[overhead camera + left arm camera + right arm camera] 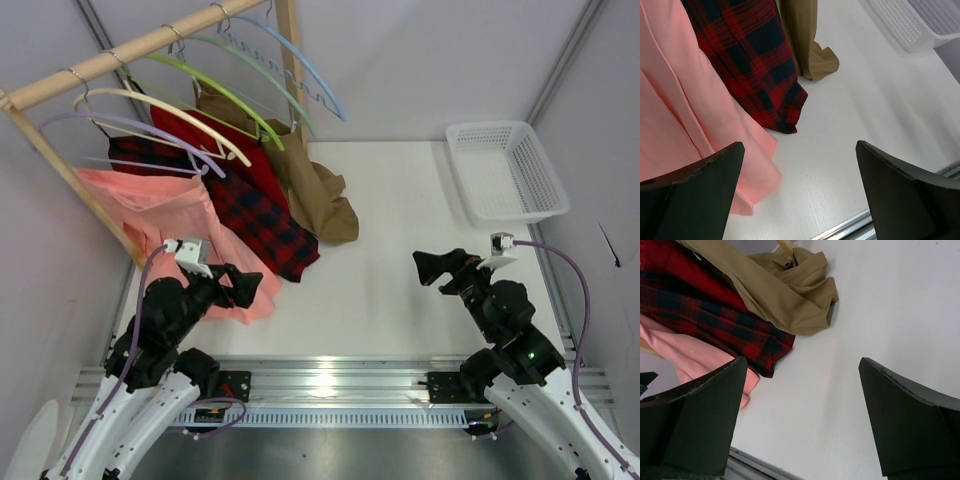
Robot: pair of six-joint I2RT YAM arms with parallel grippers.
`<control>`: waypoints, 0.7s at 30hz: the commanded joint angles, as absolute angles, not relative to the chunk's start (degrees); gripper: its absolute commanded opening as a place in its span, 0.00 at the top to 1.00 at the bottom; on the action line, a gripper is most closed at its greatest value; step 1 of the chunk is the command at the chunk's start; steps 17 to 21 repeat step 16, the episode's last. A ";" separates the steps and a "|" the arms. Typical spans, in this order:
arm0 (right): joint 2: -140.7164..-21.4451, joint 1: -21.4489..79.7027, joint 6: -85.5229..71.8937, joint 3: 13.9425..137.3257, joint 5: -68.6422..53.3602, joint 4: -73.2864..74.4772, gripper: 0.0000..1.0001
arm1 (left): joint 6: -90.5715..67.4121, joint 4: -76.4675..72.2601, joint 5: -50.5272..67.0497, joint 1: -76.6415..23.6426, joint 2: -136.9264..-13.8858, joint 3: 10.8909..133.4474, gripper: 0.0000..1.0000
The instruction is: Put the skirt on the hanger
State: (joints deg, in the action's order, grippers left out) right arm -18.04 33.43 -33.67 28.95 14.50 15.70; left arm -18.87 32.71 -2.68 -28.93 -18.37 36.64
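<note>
Both claws spread, pinching nothing: left claw, right claw. Pink skirt hung on hanger just ahead-left of left claw; plaid and tan beyond. Fits either freshly hung or awaiting another.

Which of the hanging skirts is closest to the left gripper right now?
The pink skirt, at the left end of the rack. Its hem drapes right beside the left gripper, while the red plaid skirt and the tan skirt hang farther right.
</note>
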 commanded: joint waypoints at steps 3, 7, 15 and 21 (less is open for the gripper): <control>-19.25 33.84 -33.14 30.32 16.08 12.57 0.01 | -20.39 31.46 -5.01 -29.09 -18.02 37.44 0.01; -20.39 33.84 -33.13 30.32 16.08 11.61 0.01 | -20.74 31.55 -5.36 -29.09 -18.72 37.44 0.00; -24.25 34.10 -33.31 29.27 14.51 8.44 0.01 | -21.80 32.78 -7.11 -29.09 -21.09 37.88 0.00; -24.43 34.10 -32.09 29.18 13.81 8.00 0.01 | -22.06 32.96 -7.64 -29.09 -21.62 38.05 0.01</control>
